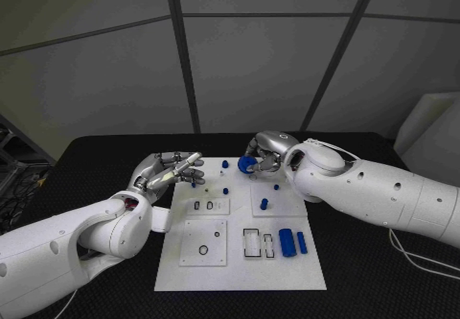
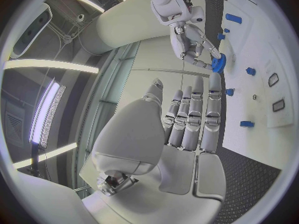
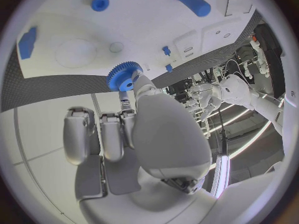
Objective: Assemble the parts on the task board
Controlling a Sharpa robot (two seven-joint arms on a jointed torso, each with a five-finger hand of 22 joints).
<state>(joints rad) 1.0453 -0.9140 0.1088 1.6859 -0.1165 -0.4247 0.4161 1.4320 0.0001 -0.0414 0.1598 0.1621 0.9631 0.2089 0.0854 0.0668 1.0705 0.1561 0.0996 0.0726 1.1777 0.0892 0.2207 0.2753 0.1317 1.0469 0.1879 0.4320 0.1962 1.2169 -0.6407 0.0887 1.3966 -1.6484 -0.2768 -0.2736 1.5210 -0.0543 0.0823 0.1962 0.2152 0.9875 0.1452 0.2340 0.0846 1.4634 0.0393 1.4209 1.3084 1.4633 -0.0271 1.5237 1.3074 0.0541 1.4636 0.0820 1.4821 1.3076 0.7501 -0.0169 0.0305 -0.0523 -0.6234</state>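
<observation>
The white task board (image 1: 240, 266) lies in the middle of the black table. My right hand (image 1: 266, 151) hovers over the board's far edge and pinches a blue gear (image 1: 247, 165) (image 3: 122, 75) (image 2: 218, 62) in its fingertips. My left hand (image 1: 171, 170) (image 2: 187, 119) hangs at the board's far left corner with straight fingers close together, holding nothing. Two blue cylinders (image 1: 286, 242) lie side by side near the board's right edge. Small blue pegs (image 1: 225, 191) stand in the board's far half.
White inset plates with dark ring and slot outlines (image 1: 204, 242) sit on the board's near left. A white box (image 1: 436, 126) stands at the far right of the table. Bare black table (image 1: 373, 279) lies on both sides of the board.
</observation>
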